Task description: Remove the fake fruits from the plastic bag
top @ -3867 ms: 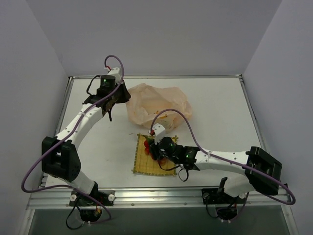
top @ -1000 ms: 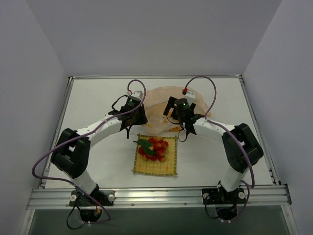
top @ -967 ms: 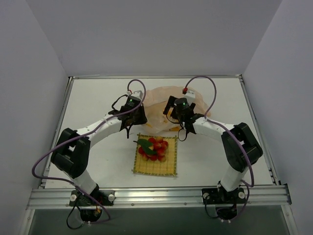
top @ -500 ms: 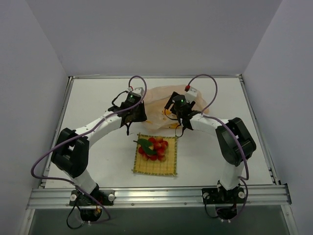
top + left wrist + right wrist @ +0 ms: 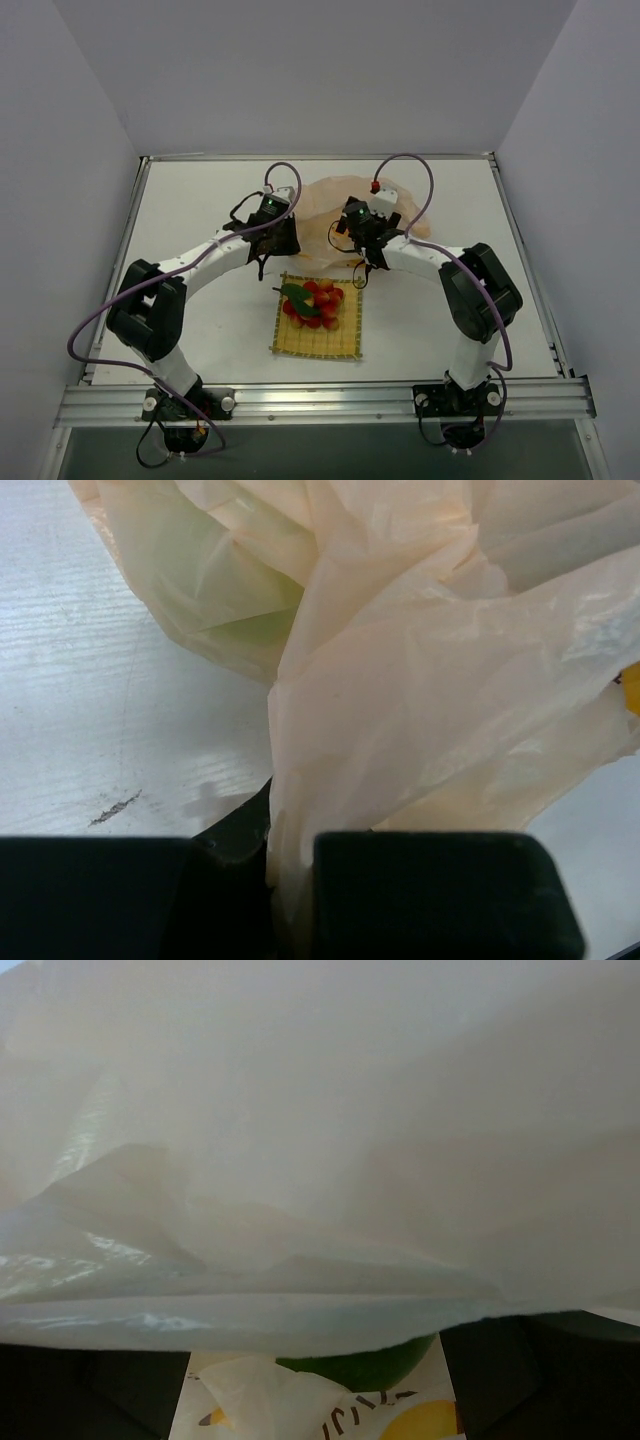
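thin crinkly translucent plastic bag, woven mat

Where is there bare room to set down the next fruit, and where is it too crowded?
Free: the mat's near half, in front of the berries; the table right of the mat up to the right arm; the table left of the mat. Crowded: the mat's far edge, where the left hand and right hand meet the plastic bag.

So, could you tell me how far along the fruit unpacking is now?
Done: the red berries lie on the yellow mat, outside the plastic bag. In hand: the left gripper pinches a fold of the bag, while the right gripper, fingers open, reaches under the plastic toward the green pear. Left: the pear is not yet out; any other fruit inside is hidden.
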You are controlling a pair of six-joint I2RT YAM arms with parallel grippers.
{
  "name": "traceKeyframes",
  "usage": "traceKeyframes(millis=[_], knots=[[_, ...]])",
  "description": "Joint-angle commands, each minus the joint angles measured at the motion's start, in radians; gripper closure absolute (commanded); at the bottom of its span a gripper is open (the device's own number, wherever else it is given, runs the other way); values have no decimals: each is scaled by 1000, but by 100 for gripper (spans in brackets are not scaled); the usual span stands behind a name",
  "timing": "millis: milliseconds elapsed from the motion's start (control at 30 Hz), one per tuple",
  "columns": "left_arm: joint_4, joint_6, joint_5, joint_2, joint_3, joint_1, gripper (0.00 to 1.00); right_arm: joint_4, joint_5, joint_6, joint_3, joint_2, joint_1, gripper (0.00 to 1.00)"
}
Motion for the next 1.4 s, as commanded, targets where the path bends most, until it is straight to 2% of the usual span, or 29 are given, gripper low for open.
traceKeyframes(millis=[0,100,267,400,433,600,733,833,1033,1267,1367], knots=[[25,8,-7,-42,-1,-10,98,-171,53,25,6,-9,8,16],[32,8,-13,-48,-7,-11,98,-178,44,41,-3,-11,0,4],[34,17,-24,-49,-15,-23,98,-192,20,65,8,33,-7,4],[25,34,-47,-49,-6,-36,98,-165,-2,67,40,78,-12,19],[25,37,-50,-51,-7,-36,98,-145,-9,58,38,75,-11,28],[22,51,-62,-57,2,-39,98,-54,-32,-1,32,29,-9,53],[20,59,-62,-60,9,-39,98,10,-84,-68,-1,-26,-7,65],[19,65,-65,-65,13,-39,98,25,-132,-136,-18,-77,-7,65],[12,80,-81,-72,22,-42,98,41,-376,-277,-43,-164,-11,62],[12,85,-82,-86,28,-39,98,32,-643,-343,-60,-244,-7,62],[12,88,-82,-97,32,-37,98,-2,-712,-355,-80,-311,15,61]])
